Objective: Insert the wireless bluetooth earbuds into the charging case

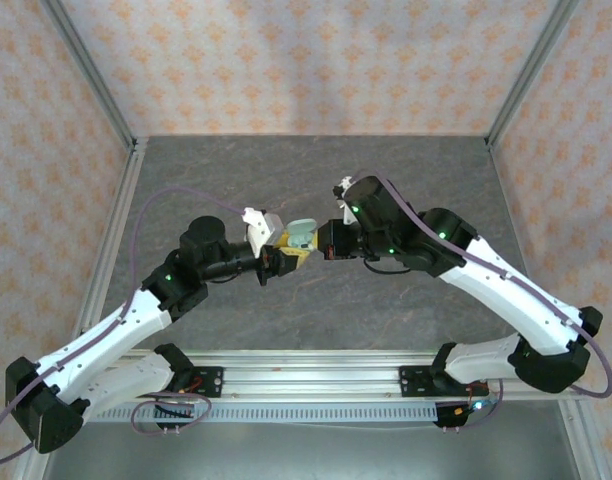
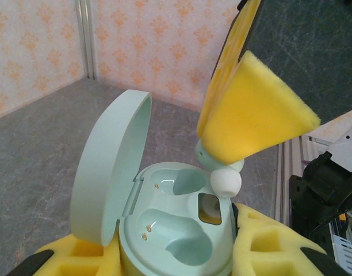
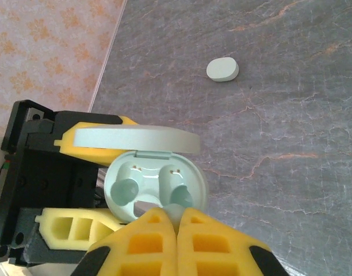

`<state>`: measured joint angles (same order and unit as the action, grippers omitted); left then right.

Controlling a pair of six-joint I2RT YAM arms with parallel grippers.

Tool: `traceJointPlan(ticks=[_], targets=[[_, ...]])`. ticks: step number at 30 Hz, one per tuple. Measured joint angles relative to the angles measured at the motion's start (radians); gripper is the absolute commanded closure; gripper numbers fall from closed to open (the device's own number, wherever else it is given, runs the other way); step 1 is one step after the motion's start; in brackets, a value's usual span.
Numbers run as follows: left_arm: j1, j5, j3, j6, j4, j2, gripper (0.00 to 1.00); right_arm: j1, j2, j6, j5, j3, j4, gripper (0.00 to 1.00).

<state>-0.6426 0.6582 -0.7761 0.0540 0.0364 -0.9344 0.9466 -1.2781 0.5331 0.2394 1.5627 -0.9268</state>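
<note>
The mint charging case (image 2: 164, 214) is held up off the table with its lid (image 2: 104, 172) swung open. My left gripper (image 2: 170, 256) is shut on its base, yellow foam fingers (image 2: 268, 244) on both sides. Both wells of the case (image 3: 148, 175) are empty. My right gripper (image 3: 177, 217) is shut on one pale-mint earbud (image 2: 226, 181), whose white tip pokes out below the foam pads (image 2: 251, 121). The earbud (image 3: 176, 211) hangs just over the case's near rim, beside the right-hand well. In the top view the left gripper (image 1: 284, 256) and right gripper (image 1: 324, 250) meet around the case (image 1: 302, 236) mid-table.
A small mint oval object (image 3: 222, 69) lies on the grey marbled table (image 3: 291, 149), away from the grippers. Metal frame posts (image 1: 101, 95) and patterned walls enclose the table on three sides.
</note>
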Motion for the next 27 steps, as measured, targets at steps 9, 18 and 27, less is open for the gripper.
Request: traceJointPlan(ticks=[9,18,27], targets=[[0.0,0.0,0.001,0.0,0.003,-0.011,0.84,0.006,-0.037,-0.03,0.004,0.026,0.0,0.95],[0.0,0.0,0.001,0.0,0.006,-0.017,0.84,0.01,-0.076,-0.042,0.019,0.059,0.0,0.96],[-0.004,0.0,0.001,0.0,0.006,-0.019,0.84,0.026,-0.108,-0.067,0.019,0.087,-0.004,0.94]])
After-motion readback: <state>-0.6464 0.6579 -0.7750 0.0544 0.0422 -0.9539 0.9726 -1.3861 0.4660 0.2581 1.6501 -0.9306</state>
